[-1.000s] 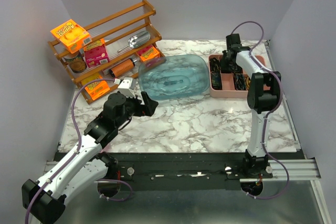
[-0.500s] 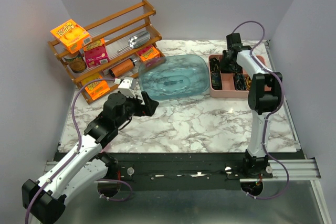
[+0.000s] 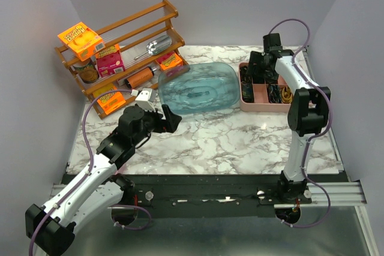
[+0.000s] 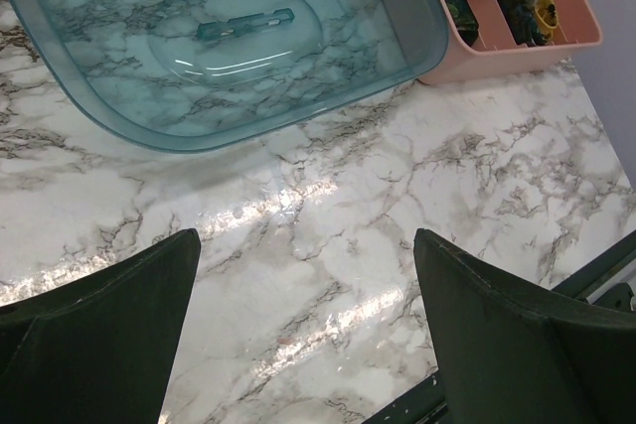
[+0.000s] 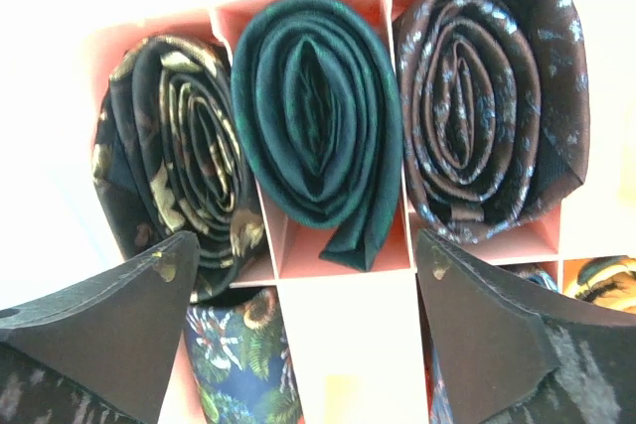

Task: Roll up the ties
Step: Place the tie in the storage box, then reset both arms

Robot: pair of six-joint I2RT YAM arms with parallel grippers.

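— Where is the teal tie (image 5: 316, 116)? I do not find it on the desk (image 3: 228, 142).

— It is in the pink tray (image 3: 262, 108), at the far right corner of the desk. It is rolled into a coil and stands on its edge in the second compartment from the left in its row. The loose end touches the wall of this compartment.

— And its neighbours?

— On one side is a dark tie with gold flowers (image 5: 174, 166), on the other side a brown tie with pale blue dots (image 5: 487, 96). Both are rolled too, each in its own compartment. In the next row I see a part of a blue tie with leaves (image 5: 234, 345).

— What does the right gripper (image 5: 305, 250) do?

— It hangs just above this row, pointing down. The two fingers are spread wide, one over the flower tie and one over the brown tie. There is nothing between them, and I cannot tell if they touch the fabric.

— And the left gripper (image 4: 306, 245)?

— It is over the left half of the desk, near the blue tub (image 3: 198, 88), which lies in the middle by the far edge, just beside the tray. Its fingers are also spread apart and hold nothing; only marble is under them.

— The wooden rack (image 3: 120, 46)?

— At the far left corner, with boxes on its shelves.
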